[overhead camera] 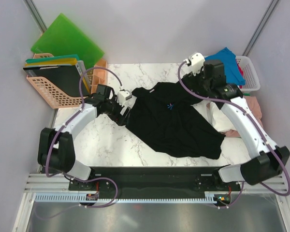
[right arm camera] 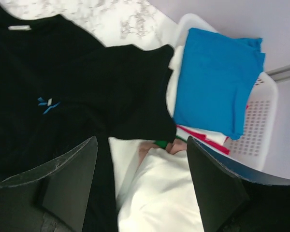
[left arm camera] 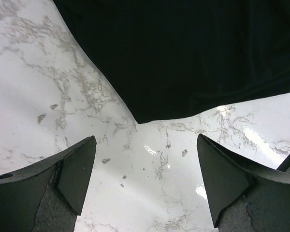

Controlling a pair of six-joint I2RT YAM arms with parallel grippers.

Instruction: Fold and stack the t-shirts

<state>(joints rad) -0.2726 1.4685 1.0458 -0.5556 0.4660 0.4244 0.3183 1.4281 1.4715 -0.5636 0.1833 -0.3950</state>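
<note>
Black shirt [overhead camera: 176,123] lies rumpled mid-table [overhead camera: 106,140]. Left gripper [left arm camera: 144,174] hangs spread and empty at its left edge; right gripper [right arm camera: 142,183], also spread and empty, is above its far right part. Blue shirt [right arm camera: 217,77] tops the far-right basket [right arm camera: 263,121].

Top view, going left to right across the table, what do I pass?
From the left: orange rack → left gripper → black t-shirt → white basket.
</note>
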